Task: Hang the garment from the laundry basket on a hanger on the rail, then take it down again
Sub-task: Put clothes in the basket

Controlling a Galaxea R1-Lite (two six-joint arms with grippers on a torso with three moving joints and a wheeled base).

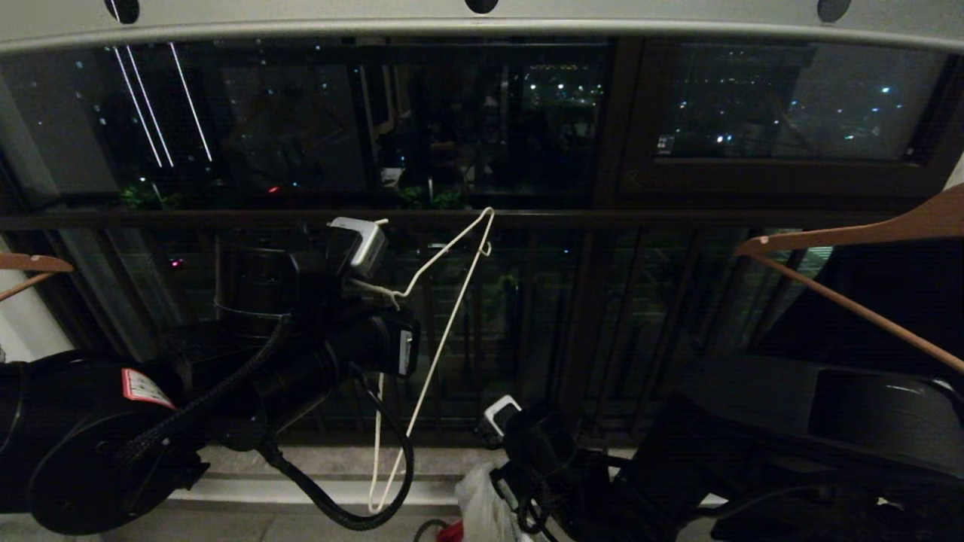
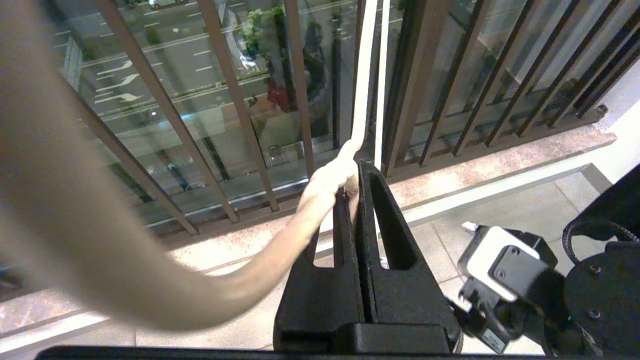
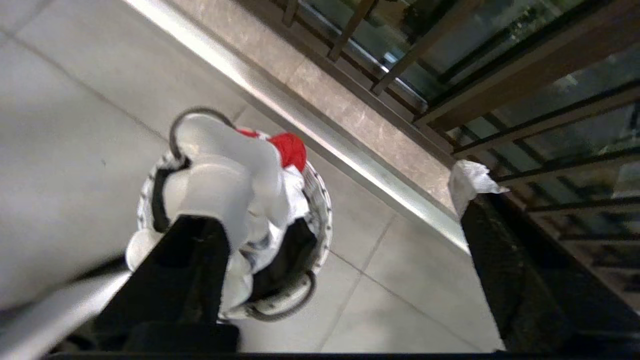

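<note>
Below the rail (image 1: 482,28), the left gripper (image 2: 352,187) clamps the hanger (image 1: 444,301). The right gripper (image 3: 340,220), fingers spread, empty, hangs above the garment (image 3: 225,175) in the laundry basket (image 3: 320,210); fabric may snag a finger.

A thin white wire hanger (image 1: 440,316) against a dark brown railing (image 1: 527,220). A pale grey rail (image 1: 482,26) dotted with black holes. A white woven basket (image 3: 320,210) with black handles holds white cloth (image 3: 225,175) and red cloth (image 3: 289,149).
</note>
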